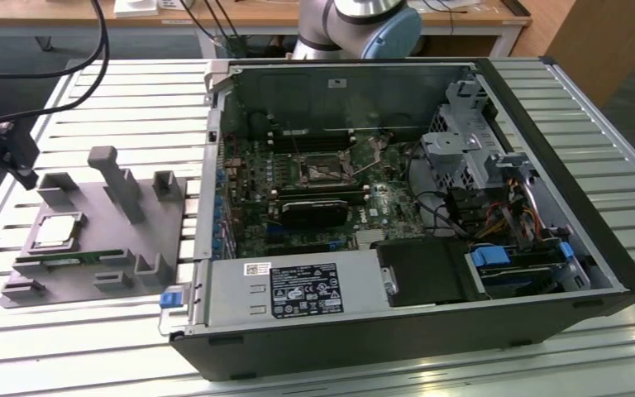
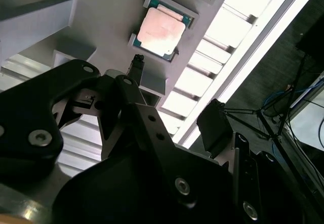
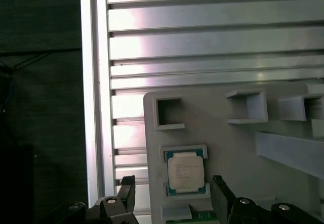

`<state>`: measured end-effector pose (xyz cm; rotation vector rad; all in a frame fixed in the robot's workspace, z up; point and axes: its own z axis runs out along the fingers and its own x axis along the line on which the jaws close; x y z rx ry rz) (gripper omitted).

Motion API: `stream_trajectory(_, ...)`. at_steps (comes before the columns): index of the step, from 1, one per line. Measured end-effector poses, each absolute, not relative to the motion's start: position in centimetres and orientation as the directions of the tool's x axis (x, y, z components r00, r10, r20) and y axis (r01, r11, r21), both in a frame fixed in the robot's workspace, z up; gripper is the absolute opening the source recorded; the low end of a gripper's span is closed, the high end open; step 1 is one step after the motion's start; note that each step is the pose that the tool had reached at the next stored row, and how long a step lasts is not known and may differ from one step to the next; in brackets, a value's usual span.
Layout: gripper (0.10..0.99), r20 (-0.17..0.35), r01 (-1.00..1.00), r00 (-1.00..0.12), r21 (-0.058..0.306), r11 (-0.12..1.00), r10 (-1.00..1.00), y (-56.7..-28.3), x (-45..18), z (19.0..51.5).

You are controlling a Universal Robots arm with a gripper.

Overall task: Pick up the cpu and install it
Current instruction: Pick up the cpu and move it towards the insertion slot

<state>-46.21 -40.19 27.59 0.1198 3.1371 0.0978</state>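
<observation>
Wide open and empty, the end effector (image 3: 173, 184) hangs pointing down over the grey tray (image 3: 228, 148) on the bench (image 3: 202, 32). The cpu (image 3: 186, 172) lies flat in a tray pocket, below the gap between its fingers, untouched.

Strong glare on metal table (image 3: 202, 37)

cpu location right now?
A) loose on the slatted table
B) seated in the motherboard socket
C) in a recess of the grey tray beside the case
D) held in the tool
C: the cpu lies flat in a recess of the grey tray, on the exterior view's left of the computer case, and the tool is open and holds nothing.
</observation>
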Motion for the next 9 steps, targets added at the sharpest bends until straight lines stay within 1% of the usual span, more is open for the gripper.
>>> stream_trajectory(9,0.706,0.002,0.076,-0.997,0.062,0.995,0.076,-40.38,-46.21,26.94)
